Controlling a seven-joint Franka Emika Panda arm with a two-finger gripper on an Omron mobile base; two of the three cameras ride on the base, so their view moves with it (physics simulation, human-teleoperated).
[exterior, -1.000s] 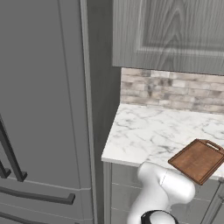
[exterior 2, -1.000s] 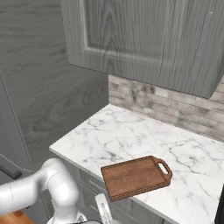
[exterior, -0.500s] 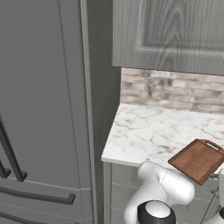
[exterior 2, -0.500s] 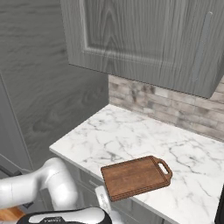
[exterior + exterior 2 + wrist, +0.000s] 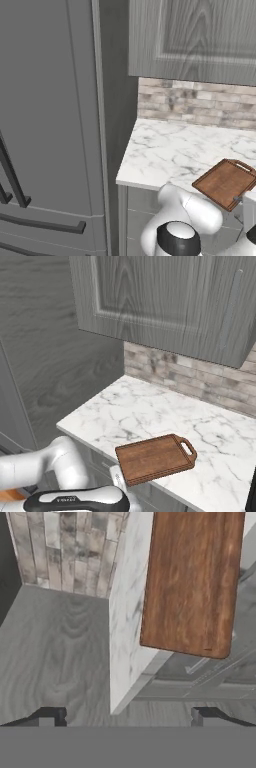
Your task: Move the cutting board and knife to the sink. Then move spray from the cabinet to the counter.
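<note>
White marble tabletop (image 5: 150, 411) carries the flat reddish-brown wooden cutting board (image 5: 155, 458) at its front edge, ahead of my wide-open, empty jaws.

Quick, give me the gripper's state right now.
Gripper: open, holding nothing; the cutting board lies on the counter ahead of it, untouched.

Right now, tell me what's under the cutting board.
The cutting board lies on the white marble counter, one corner jutting past the front edge. The marble directly beneath it is covered.
</note>
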